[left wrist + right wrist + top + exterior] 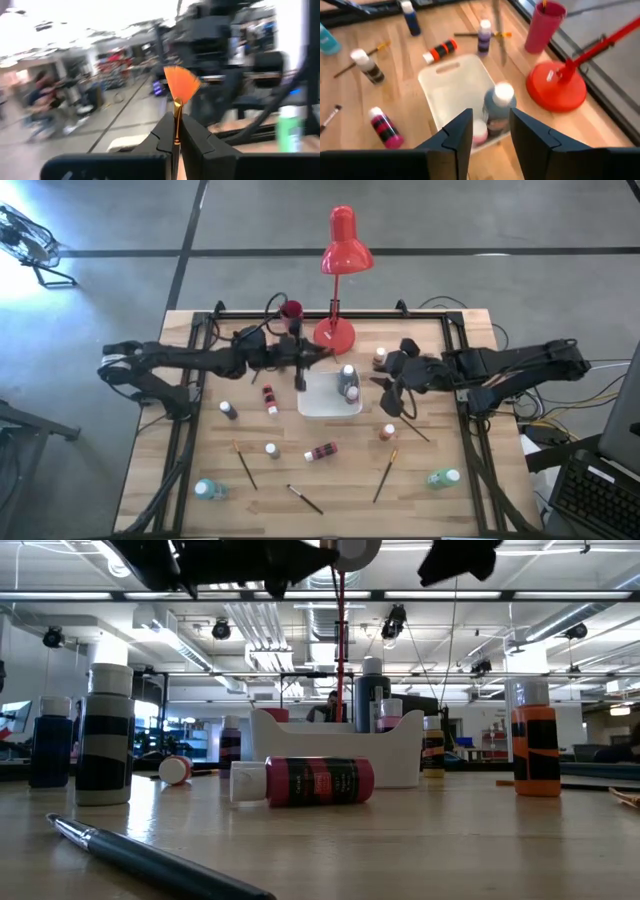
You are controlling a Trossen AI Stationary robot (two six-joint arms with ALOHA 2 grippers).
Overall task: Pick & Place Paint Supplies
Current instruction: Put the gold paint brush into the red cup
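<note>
Left hand (176,137) clamped on orange fan brush (180,87), raised. Right hand (490,132) part-open over tray (451,87) w/ bottles.

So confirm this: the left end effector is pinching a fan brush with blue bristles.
Wrong on the colour. The left wrist view shows the left end effector shut on a fan brush with orange bristles, not blue; the rest stands.

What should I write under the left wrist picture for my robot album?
The left gripper pinches a thin brush upright, its orange fan bristles spread above the fingers.
</note>
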